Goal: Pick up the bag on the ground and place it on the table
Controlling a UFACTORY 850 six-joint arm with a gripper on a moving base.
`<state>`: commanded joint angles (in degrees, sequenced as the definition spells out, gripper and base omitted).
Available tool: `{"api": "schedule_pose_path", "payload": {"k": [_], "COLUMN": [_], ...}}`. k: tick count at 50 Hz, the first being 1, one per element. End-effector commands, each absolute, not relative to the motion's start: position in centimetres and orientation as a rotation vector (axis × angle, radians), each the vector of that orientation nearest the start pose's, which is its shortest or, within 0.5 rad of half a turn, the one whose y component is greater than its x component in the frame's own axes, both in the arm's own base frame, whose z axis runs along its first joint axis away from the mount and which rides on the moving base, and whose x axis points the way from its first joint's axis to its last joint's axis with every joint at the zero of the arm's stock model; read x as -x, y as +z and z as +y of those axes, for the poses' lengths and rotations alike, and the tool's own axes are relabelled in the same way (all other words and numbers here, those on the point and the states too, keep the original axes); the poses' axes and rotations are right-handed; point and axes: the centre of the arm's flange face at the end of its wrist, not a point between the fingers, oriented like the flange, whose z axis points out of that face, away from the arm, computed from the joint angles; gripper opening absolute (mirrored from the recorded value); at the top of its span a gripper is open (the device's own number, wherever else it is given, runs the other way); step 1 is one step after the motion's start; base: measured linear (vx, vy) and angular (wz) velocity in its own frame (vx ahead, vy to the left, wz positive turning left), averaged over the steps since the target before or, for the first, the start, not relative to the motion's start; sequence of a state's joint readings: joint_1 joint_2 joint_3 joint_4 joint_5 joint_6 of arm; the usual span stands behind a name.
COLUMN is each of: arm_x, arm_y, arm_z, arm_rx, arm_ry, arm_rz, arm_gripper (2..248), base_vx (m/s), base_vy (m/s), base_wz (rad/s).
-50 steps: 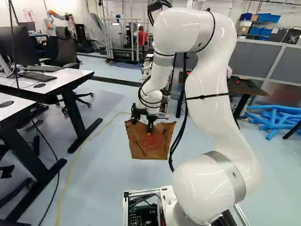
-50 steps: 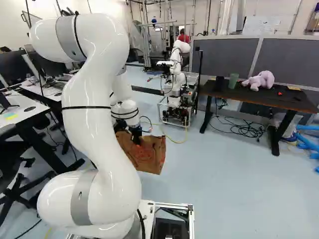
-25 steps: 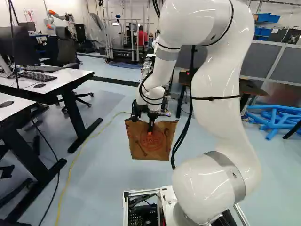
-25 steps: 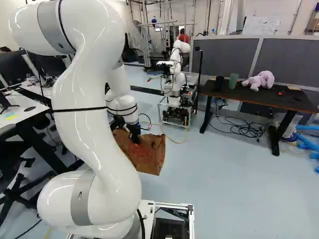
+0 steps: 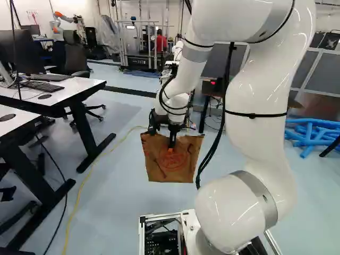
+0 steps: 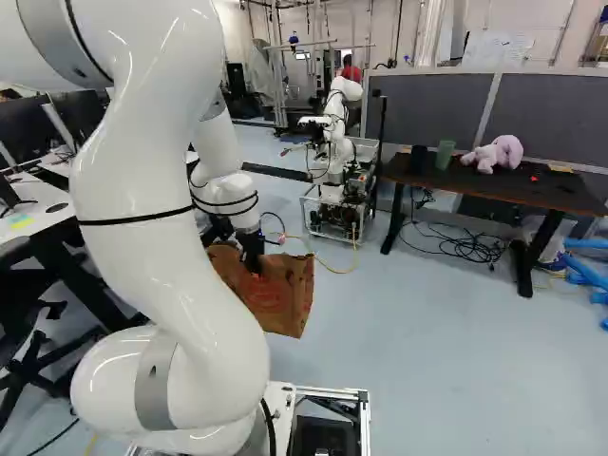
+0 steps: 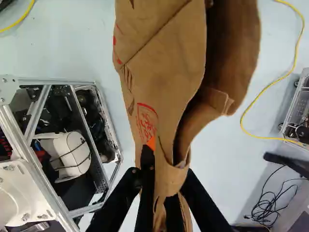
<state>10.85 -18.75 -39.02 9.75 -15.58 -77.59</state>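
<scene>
The pincer (image 5: 171, 144) clasps the paper bag (image 5: 169, 169) by its rim – presumably so it hangs (mouth gaping) – ready for carrying.

The big white robot arm (image 5: 260, 106) starts at a fat, round joint (image 5: 234, 212) on the near side. It goes up tall, bends over high up, and reaches to the far side. Then it comes down to its white wrist (image 5: 172, 103), with black cords (image 5: 166, 106) looped around it. The black gripper (image 5: 171, 147) hangs below and points down. Its two fingers are pinched in, and one orange pad (image 7: 151, 143) peeks out.
</scene>
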Motion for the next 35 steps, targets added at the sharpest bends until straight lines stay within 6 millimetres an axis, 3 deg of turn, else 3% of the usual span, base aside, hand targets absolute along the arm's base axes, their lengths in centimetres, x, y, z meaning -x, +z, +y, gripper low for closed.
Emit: {"api": "schedule_pose_path", "payload": {"k": [35], "arm_x": [-39.5], "arm_y": [34.7], "arm_z": [6.5], "arm_rx": [2.441], "arm_ry": [-0.161], "arm_rz": [-1.947], "arm_gripper": [21], "base_vx": [0.0], "base_vy": [0.0], "base_wz": [0.0]}}
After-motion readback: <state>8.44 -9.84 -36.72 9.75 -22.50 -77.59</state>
